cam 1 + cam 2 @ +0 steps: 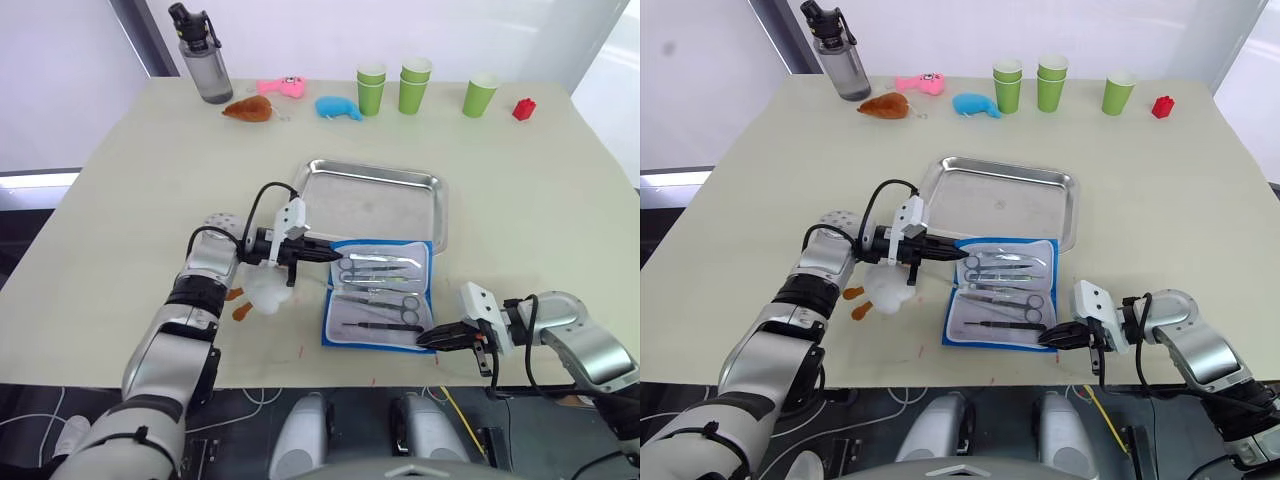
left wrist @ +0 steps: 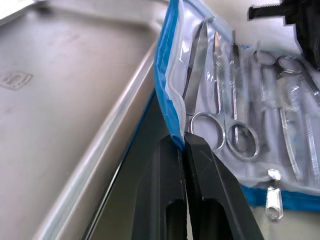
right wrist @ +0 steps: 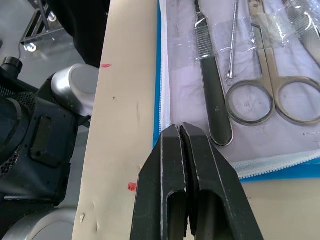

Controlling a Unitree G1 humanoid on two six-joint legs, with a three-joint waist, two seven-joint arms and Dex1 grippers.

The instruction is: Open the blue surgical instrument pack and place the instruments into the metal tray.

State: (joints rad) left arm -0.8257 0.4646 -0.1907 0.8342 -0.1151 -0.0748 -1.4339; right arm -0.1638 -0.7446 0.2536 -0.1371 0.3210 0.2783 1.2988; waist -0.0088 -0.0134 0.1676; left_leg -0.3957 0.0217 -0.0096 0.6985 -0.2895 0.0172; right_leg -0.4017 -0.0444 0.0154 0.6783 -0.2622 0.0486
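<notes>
While the blue surgical instrument pack [image 1: 380, 295] lies open on the counter [image 1: 520, 210], just in front of the metal tray [image 1: 372, 200] with its far edge touching or overlapping the tray's near rim, no instrument has been moved and the tray is bare. The instruments [image 1: 378, 283] are seen under clear pockets on the white lining. The left claw [image 1: 325, 256] is clenched on the pack's left edge, pinching the blue border beside a ring handle. The right claw [image 1: 430, 338] is clenched at the near right corner, with nothing visibly held. The step would be best done by keeping the pack pinned flat with one claw and drawing a ring-handled scissors out along its pocket, not upward, so the lining is not dragged.
</notes>
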